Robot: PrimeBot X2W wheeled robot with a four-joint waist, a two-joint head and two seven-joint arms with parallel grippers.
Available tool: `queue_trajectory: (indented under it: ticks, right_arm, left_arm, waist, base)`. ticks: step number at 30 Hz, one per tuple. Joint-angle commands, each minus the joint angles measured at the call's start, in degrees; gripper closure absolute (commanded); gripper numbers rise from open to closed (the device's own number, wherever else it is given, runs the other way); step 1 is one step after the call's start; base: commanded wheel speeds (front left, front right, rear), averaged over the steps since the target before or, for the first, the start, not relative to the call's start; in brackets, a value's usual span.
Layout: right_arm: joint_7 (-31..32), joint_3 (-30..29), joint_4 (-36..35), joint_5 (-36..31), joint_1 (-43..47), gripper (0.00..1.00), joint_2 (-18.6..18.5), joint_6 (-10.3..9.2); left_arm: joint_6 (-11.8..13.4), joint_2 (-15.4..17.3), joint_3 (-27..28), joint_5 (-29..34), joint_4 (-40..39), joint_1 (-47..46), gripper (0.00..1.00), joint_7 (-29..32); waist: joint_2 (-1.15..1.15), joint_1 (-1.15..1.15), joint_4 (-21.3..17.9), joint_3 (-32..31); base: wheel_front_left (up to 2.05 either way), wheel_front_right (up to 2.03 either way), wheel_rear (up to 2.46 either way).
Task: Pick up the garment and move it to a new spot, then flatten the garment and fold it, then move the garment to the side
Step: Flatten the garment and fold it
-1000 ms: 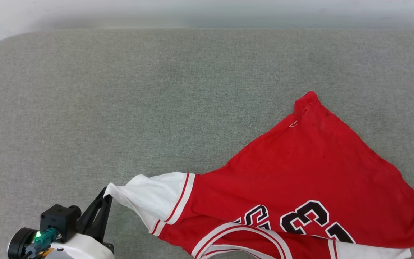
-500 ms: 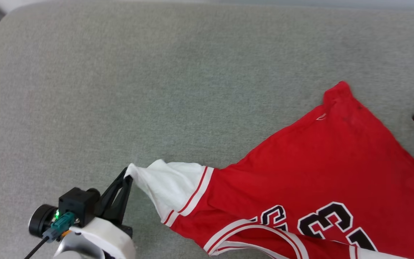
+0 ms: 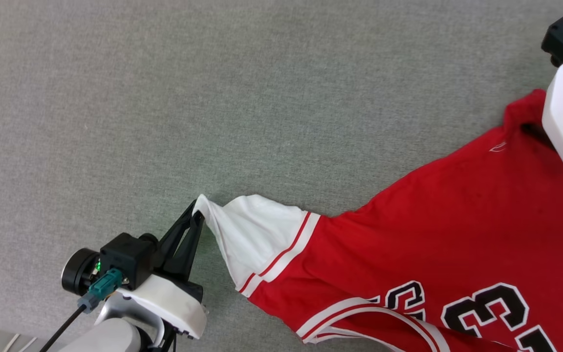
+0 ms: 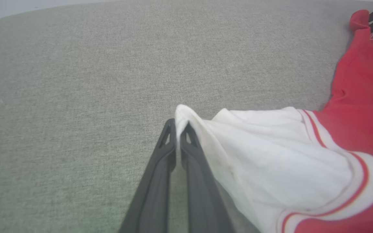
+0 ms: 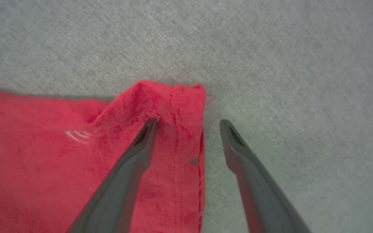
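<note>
While the left gripper (image 3: 197,215) pinches the tip of a white sleeve (image 3: 257,230), the red T-shirt (image 3: 433,244) lies on the gray cushion (image 3: 262,98). The shirt is at the lower right of the head view and runs off the bottom and right edges. Its two dark fingers are pressed tight together with the sleeve's edge caught between them. The sleeve is pulled out to a point toward the left, and the cloth behind it has soft folds. Red and white stripes (image 3: 281,254) mark where the sleeve meets the red body. Big black numbers with white edges (image 3: 487,308) show low on the shirt, next to the striped neck band (image 3: 359,313).

Far up on the right, one red corner of the shirt (image 5: 173,97) sticks out. The right gripper (image 5: 188,123) is at that corner with its fingers spread wide apart. One fingertip (image 5: 149,127) touches the red cloth near the stitched edge. The other fingertip (image 5: 228,127) is over the bare gray cushion just beside the shirt's edge. The edge of the cloth lies between them, and nothing is squeezed.

A green plug (image 3: 103,286) with a black wire sits on the left wrist.
</note>
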Motion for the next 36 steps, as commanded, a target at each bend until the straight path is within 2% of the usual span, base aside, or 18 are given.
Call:
queue_trajectory:
  ticks: [1,4,7,8,9,10,19,24,30,36]
  right_arm:
    - [-0.62,0.27,0.75,0.04,-0.63,0.00,0.46,-0.02]
    - [-1.16,3.17,3.68,0.61,0.51,0.00,1.21,-0.02]
    - [-1.64,8.04,5.22,1.93,2.97,0.01,0.22,0.06]
    - [-2.96,8.66,4.94,2.11,2.73,0.76,0.12,0.07]
    - [-2.96,8.66,4.94,2.11,2.73,0.76,0.12,0.07]
    - [-5.60,9.08,4.91,2.63,1.94,1.00,-0.31,0.06]
    - [-17.74,10.72,3.14,5.40,-1.97,1.00,-1.44,-0.02]
    - [-25.57,11.01,2.23,6.62,-3.02,1.00,-2.64,-0.02]
    - [-34.75,8.31,2.77,5.83,-5.26,1.00,-1.69,-0.02]
    - [-41.22,2.75,5.58,2.00,-9.72,1.00,0.71,-0.03]
  left_arm:
    - [-0.17,-0.25,0.15,0.24,0.14,-0.97,1.00,-0.24]
    - [-0.51,-0.82,0.04,0.63,0.66,-1.41,1.00,-0.28]
    - [-1.00,-1.43,-0.04,0.66,1.60,-1.79,1.00,-0.31]
    - [-1.06,-1.47,-0.03,0.55,1.91,-1.68,1.00,-0.32]
    - [-1.06,-1.47,-0.03,0.55,1.91,-1.68,1.00,-0.32]
    - [-1.41,-1.54,-0.04,0.33,2.50,-1.44,1.00,-0.33]
    - [-1.99,0.05,0.51,-0.60,4.09,0.02,1.00,-0.20]
    - [-3.00,1.85,1.89,0.03,4.85,-3.89,1.00,0.67]
    - [-4.64,3.50,4.43,1.27,4.89,-12.25,1.00,2.68]
    - [-6.59,4.03,6.48,4.29,4.52,-25.59,1.00,7.03]
  waist:
    - [0.00,-0.01,0.78,1.01]
    - [0.00,-0.01,1.02,1.70]
    - [0.00,-0.01,0.81,1.44]
    - [0.00,-0.01,0.56,1.07]
    - [0.00,-0.01,0.56,1.07]
    - [0.00,-0.01,0.09,-0.08]
    - [0.00,-0.01,-3.30,-7.71]
    - [0.00,-0.01,-5.23,-11.62]
    - [0.00,-0.01,-7.59,-13.31]
    - [0.00,-0.01,-9.19,-11.65]
  base:
    - [0.00,0.00,0.00]
    - [0.00,0.00,0.00]
    - [0.00,0.00,0.00]
    - [0.00,0.00,0.00]
    - [0.00,0.00,0.00]
    - [0.00,0.00,0.00]
    - [0.00,0.00,0.00]
    - [0.00,0.00,0.00]
    - [0.00,0.00,0.00]
    - [0.00,0.00,0.00]
